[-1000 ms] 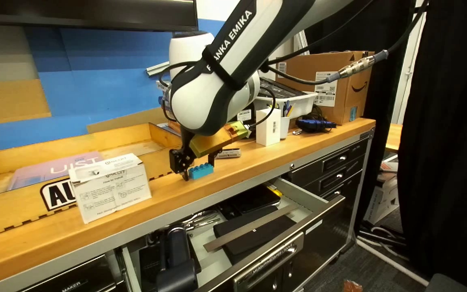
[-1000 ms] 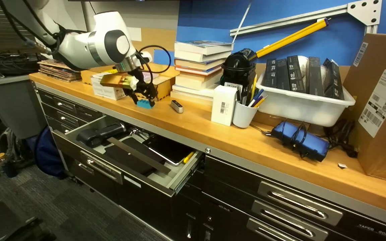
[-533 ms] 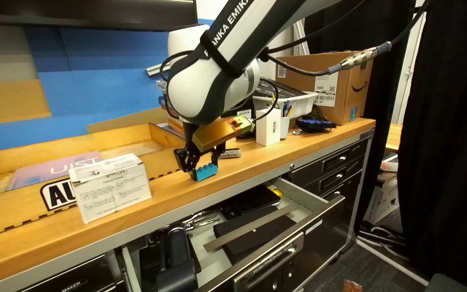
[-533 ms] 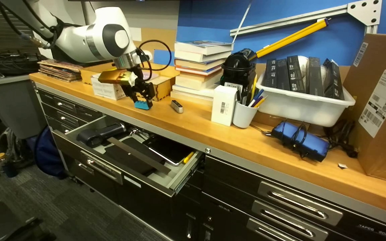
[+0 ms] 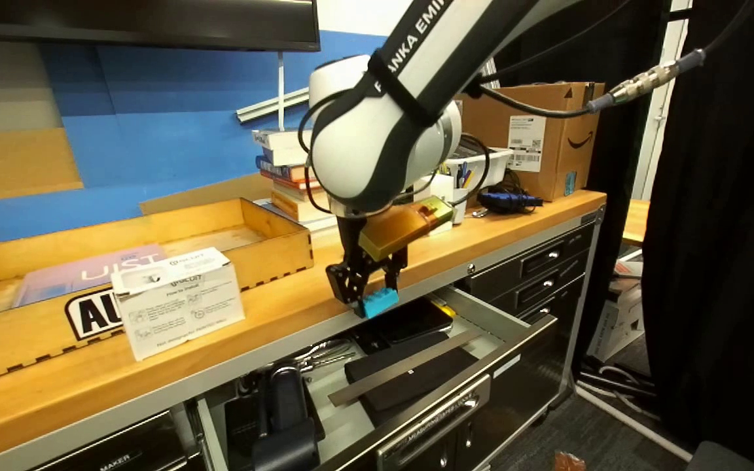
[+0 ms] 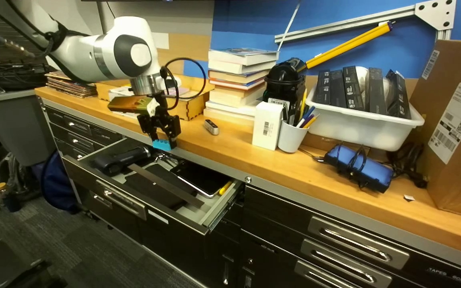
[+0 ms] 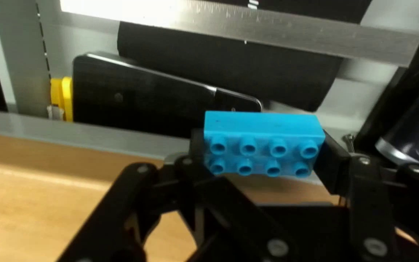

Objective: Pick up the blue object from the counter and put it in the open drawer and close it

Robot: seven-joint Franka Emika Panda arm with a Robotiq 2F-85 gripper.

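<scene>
While the drawer (image 5: 439, 394) gapes btm ctr in an exterior view, I've the brick (image 5: 381, 303) pinched in my gripper (image 5: 376, 299) just below mid-frame.

brick (image 7: 264, 143): plain cyan | pincer (image 7: 262, 151): black | counter (image 6: 230, 148): honey-tan | drawer (image 6: 182, 226): black front, pale-grey inside

A labelled drawer (image 5: 439, 419) (metal ruler (image 7: 267, 30) inside) suggests a workshop.

Blue brick (image 7: 264, 142) = smooth plas. w/ slight gloss; counter (image 6: 230, 150) satiny wood; drawer (image 5: 488, 311) matt metal inside, AFAICT from here.
</scene>
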